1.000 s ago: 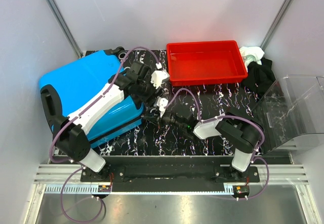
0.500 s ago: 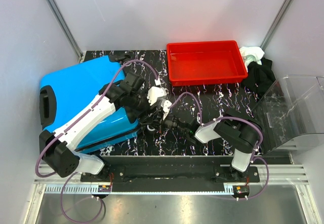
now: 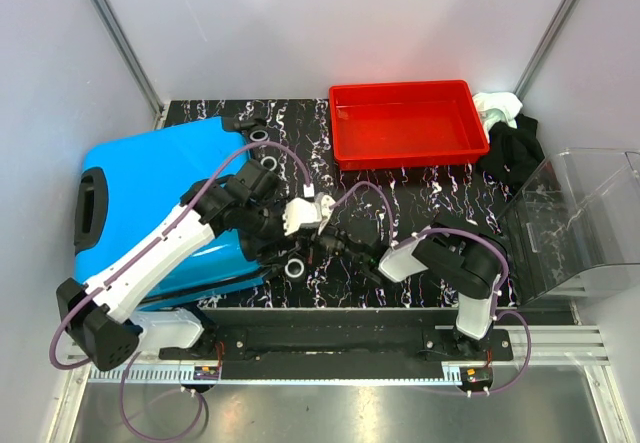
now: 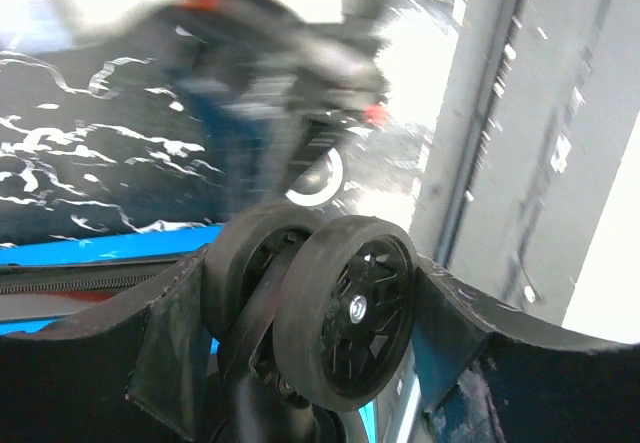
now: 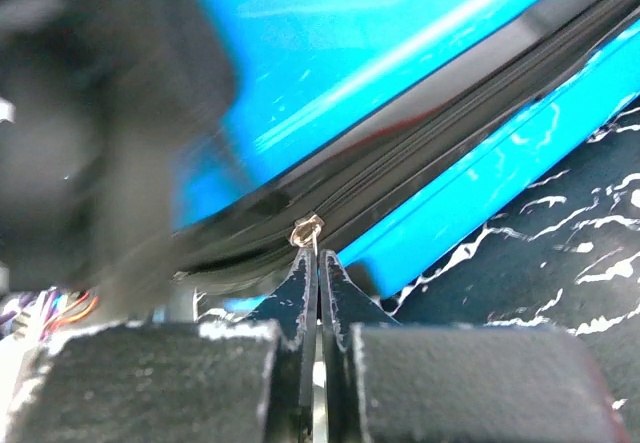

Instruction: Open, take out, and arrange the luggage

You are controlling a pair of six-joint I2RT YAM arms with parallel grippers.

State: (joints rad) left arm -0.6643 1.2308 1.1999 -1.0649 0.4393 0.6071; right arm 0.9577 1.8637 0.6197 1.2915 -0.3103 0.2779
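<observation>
The luggage (image 3: 140, 188) is lying flat on the left side of the counter (image 3: 420, 198), closed along its zipper. The left tool (image 4: 310, 303) is clamping a black double wheel (image 4: 350, 308) at the case's near corner, with fingers pressing on both sides. The right tool (image 5: 318, 268) is pinching the small metal zipper pull (image 5: 307, 230), its fingers drawn together on the tab, right at the dark zipper track.

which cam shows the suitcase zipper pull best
Right wrist: the small metal zipper pull is sharp, pinched in the jaws of the right gripper, on the luggage seam. The top view hides it among the arms; the left wrist shows only wheels and zipper track.
</observation>
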